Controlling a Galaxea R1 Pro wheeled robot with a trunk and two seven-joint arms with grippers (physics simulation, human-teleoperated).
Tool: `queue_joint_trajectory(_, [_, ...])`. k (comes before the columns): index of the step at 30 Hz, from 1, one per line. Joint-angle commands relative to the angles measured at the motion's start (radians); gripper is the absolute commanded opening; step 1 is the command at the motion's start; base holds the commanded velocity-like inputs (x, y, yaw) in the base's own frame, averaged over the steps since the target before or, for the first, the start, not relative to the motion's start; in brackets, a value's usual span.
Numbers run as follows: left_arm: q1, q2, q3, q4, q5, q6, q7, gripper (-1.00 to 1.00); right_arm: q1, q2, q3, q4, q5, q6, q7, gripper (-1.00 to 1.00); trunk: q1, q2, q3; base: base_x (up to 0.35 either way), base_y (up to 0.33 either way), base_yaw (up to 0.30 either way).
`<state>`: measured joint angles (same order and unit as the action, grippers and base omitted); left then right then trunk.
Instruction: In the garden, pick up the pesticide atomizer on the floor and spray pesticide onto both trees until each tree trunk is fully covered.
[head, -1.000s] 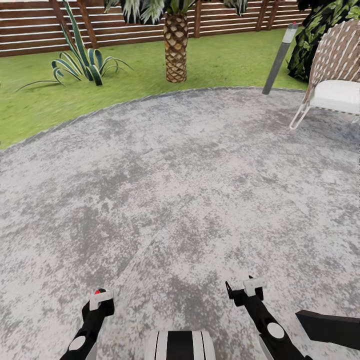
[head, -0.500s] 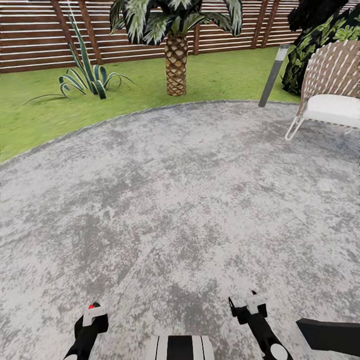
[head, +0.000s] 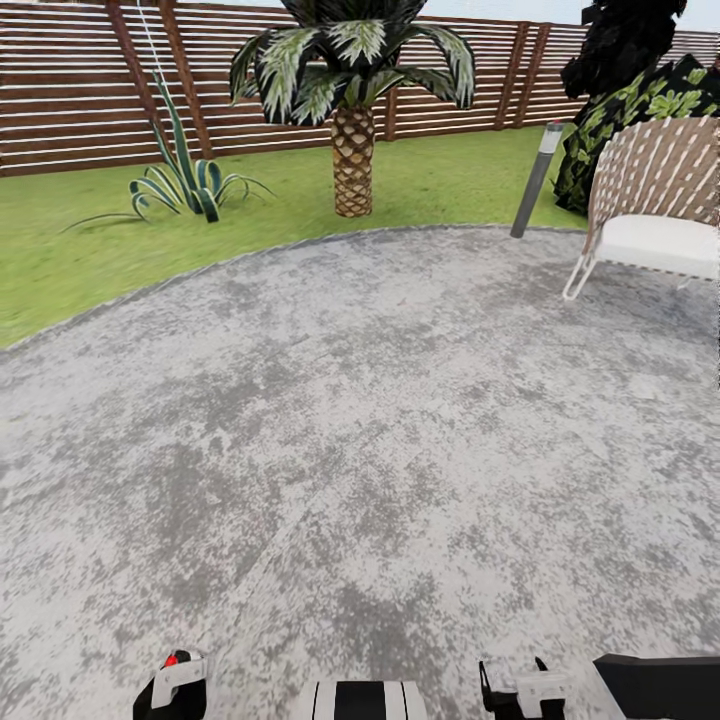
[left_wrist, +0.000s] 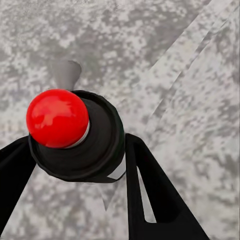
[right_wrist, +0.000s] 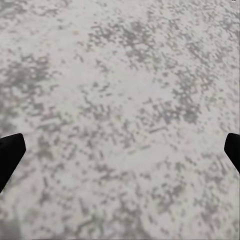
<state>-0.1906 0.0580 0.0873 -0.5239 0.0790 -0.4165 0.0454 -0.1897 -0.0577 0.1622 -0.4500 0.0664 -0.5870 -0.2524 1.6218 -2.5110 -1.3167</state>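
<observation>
Clamping the one pesticide atomizer (left_wrist: 75, 135) between its two black fingers (left_wrist: 150, 195), the left gripper (head: 172, 683) hangs over grey paving (head: 380, 420); the right gripper (right_wrist: 120, 150) hangs spread wide. Beyond stand one palm (head: 352, 160), one chair (head: 655, 215), one post (head: 535, 180).

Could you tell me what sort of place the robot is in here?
Most likely a garden patio: a grey stone paved area bordered by lawn, a slatted wooden fence behind, a short palm and a woven chair.

Palm (head: 352, 150), agave (head: 185, 180), bollard (head: 535, 180), wicker chair (head: 655, 210)
</observation>
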Motion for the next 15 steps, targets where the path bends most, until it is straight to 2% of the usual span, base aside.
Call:
queue_joint_trajectory(1, [0.000,0.000,-0.002,0.001,0.008,-0.003,0.000,-1.00,-0.001,0.006,0.005,0.005,0.007,0.000,-0.010,1.00,-0.001,0.000,0.003,0.000,0.000,0.000])
queue_joint_trajectory(5, [0.000,0.000,-0.002,0.001,0.008,-0.004,0.001,-1.00,-0.001,0.017,0.007,0.035,0.008,-0.001,-0.010,1.00,-0.002,0.001,0.019,0.000,0.000,0.000])
queue_joint_trajectory(11, [0.000,0.000,-0.001,0.007,0.009,-0.005,0.001,-1.00,0.000,0.019,0.032,0.049,0.009,-0.001,-0.010,1.00,-0.005,0.002,0.043,0.000,0.000,0.000])
queue_joint_trajectory(15, [0.000,0.001,0.000,0.010,0.010,-0.005,0.001,-1.00,-0.001,0.019,0.033,0.050,0.009,-0.001,-0.011,1.00,-0.007,0.003,0.064,0.000,0.000,0.000])
